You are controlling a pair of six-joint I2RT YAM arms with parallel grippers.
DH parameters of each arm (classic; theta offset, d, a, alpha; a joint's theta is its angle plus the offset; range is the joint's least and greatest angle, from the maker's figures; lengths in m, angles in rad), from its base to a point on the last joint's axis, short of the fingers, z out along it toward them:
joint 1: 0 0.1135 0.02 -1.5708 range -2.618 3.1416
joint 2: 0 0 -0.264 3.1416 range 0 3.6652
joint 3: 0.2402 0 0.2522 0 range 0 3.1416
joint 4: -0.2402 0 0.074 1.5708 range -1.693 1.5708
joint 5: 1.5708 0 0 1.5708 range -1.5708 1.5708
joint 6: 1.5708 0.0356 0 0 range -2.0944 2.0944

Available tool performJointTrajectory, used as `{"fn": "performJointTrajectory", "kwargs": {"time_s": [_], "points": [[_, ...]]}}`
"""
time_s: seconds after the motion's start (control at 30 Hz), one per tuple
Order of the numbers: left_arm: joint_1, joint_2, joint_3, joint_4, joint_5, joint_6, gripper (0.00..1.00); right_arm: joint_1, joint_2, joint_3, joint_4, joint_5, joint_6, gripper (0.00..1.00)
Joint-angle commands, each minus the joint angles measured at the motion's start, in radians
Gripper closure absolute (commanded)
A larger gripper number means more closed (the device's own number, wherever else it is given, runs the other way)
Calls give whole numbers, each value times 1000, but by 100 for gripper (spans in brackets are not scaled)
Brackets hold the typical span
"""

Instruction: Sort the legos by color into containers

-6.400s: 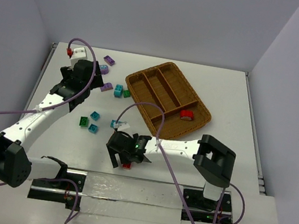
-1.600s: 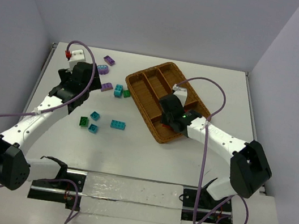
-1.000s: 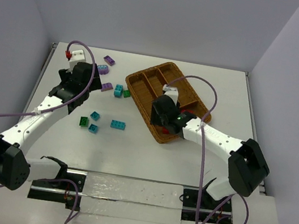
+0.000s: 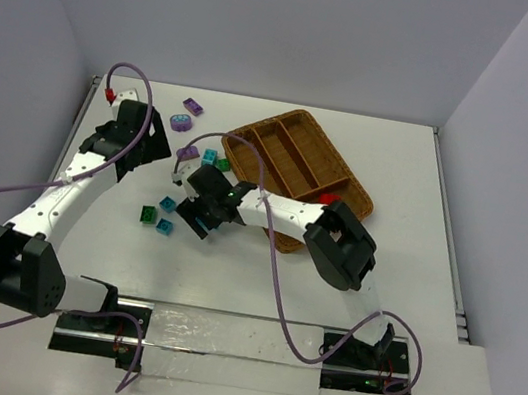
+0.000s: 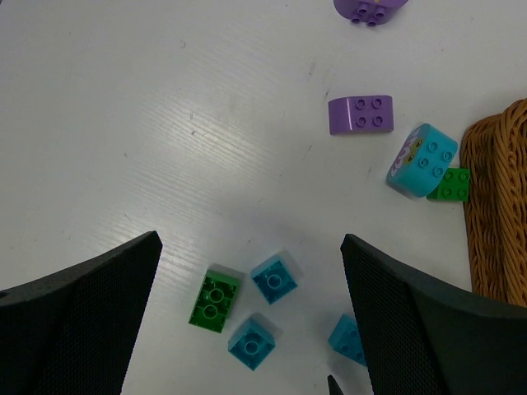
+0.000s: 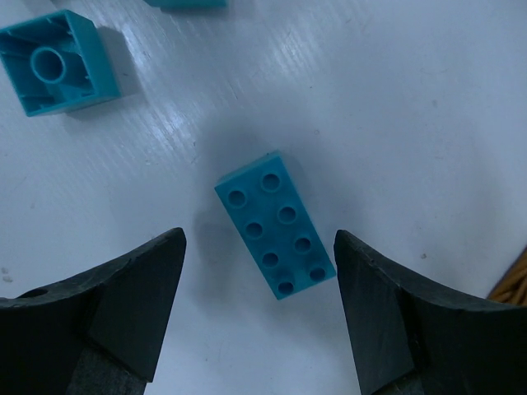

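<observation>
Right gripper (image 4: 203, 210) is moved off the wicker tray (image 4: 266, 125) onto the table (image 4: 259, 288) at the tray's 8 o'clock. Its jaws are now spread either side of the long teal lego (image 6: 276, 224), not touching it. The red lego seen in those jaws at the start is no longer carried. The right arm's elbow is swung in from 4 o'clock to just beside the tray's near edge. Left gripper (image 5: 251, 239) is pulled back slightly toward 10 o'clock, so more of the rounded purple lego (image 4: 181, 122) is uncovered.

Teal brick (image 6: 275, 224) is looking smooth, glossy plastic. Tray (image 5: 494, 206) is showing rough woven wicker. Desk (image 6: 395, 99) is gleaming smooth w/ faint grain. Right claw (image 6: 259, 237) is looking matt blk, finely textured.
</observation>
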Motion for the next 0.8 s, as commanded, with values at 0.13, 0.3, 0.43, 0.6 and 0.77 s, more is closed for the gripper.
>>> {"fn": "performJointTrajectory", "kwargs": {"time_s": [0.13, 0.3, 0.43, 0.6, 0.77], "points": [[3, -9, 47, -3, 4, -2, 1, -20, 48, 34, 12, -15, 4, 35], [3, -9, 44, 3, -1, -4, 1, -20, -14, 5, 29, 3, 22, 87], [3, -10, 37, 6, -3, -8, 1, -35, -124, -26, 59, 58, 49, 99], [3, -12, 34, 7, -2, -10, 1, -153, -258, -55, 99, 71, 198, 98], [3, -11, 35, 5, 8, -5, 1, -316, -318, -58, 88, 119, 346, 96]]}}
